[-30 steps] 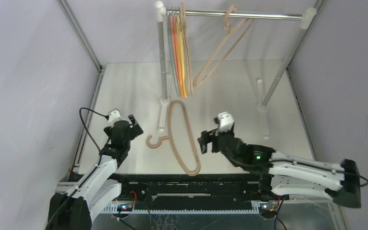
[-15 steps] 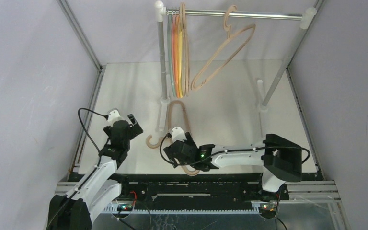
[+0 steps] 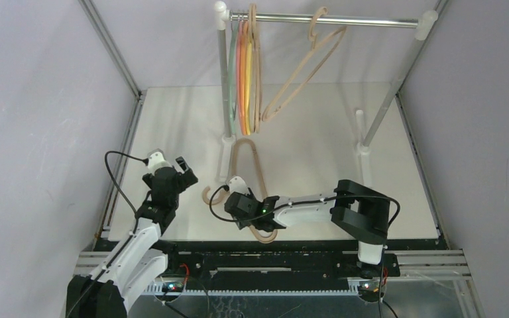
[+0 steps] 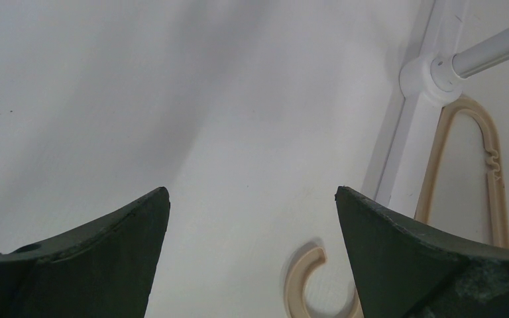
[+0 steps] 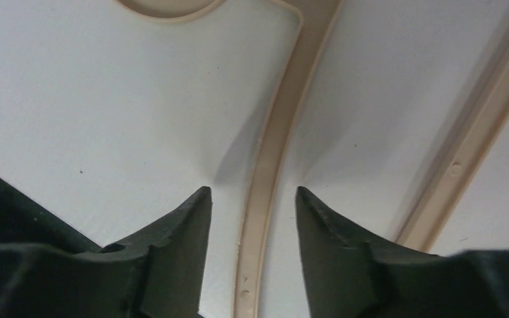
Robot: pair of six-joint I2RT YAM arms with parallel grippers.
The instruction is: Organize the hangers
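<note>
One thick beige hanger (image 3: 248, 159) lies flat on the table, its hook (image 3: 211, 195) pointing left. My right gripper (image 3: 244, 211) is down over its lower arm. In the right wrist view the jaws (image 5: 252, 195) straddle that beige bar (image 5: 275, 146), open, with a gap on each side. My left gripper (image 3: 187, 171) hovers left of the hook, open and empty; the hook (image 4: 298, 281) shows between its fingers. On the rail hang thin green, orange and yellow hangers (image 3: 242, 73), a beige one (image 3: 257, 66) and a tilted beige one (image 3: 301, 69).
The silver rail (image 3: 371, 22) spans the back on white joints. Its left post (image 3: 226, 86) and white foot (image 4: 431, 73) stand just behind the lying hanger; the right post (image 3: 384, 109) slants down at the right. Grey walls close both sides.
My right arm swung left across the table and came down over the lying hanger, its jaws narrowing around the bar. The tilted beige hanger on the rail swayed. The left arm barely moved.
</note>
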